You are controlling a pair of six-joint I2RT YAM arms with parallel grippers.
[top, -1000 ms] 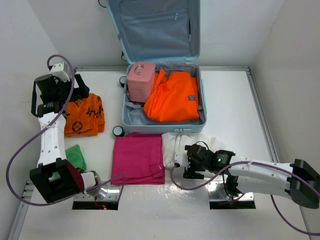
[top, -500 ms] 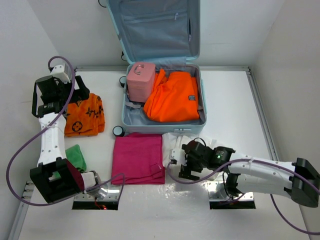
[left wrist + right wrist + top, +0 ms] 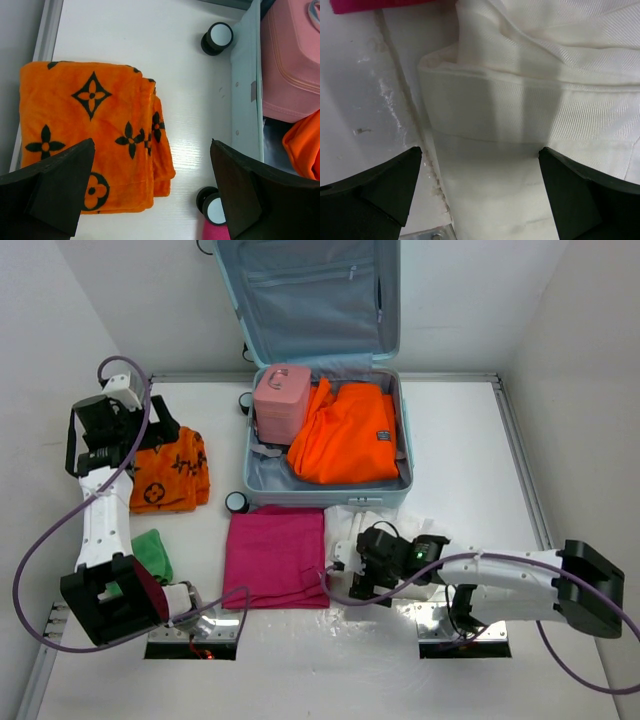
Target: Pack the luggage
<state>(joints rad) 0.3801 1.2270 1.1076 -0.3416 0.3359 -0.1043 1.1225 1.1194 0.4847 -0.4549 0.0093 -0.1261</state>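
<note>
Pale aqua-blue hard-shell luggage [image 3: 300, 320] lies open at the far middle of the white worktop [image 3: 460, 440], with its lid raised toward the back wall so that the base can be reached from above. The base holds a small pink boxy vanity case [image 3: 281, 400] at its left and a folded bright orange garment [image 3: 345, 435] across the rest. Unpacked items lie nearer the arms. A flat magenta folded cloth [image 3: 277, 555] sits just in front of the luggage, and a crumpled green cloth [image 3: 152, 552] lies at far left. The right end effector [image 3: 480, 155] is spread wide and grasps nothing. It is set low over the near-left border of a folded white fabric garment [image 3: 530, 100], one finger to each side of the hem, a pose suited to pinching that edge; contact cannot be told. The left end effector [image 3: 151, 150], likewise released and empty, hangs above a folded orange plush blanket with black floral motifs [image 3: 90, 125] beside the luggage's left wall, probably staged for a later pick.
</note>
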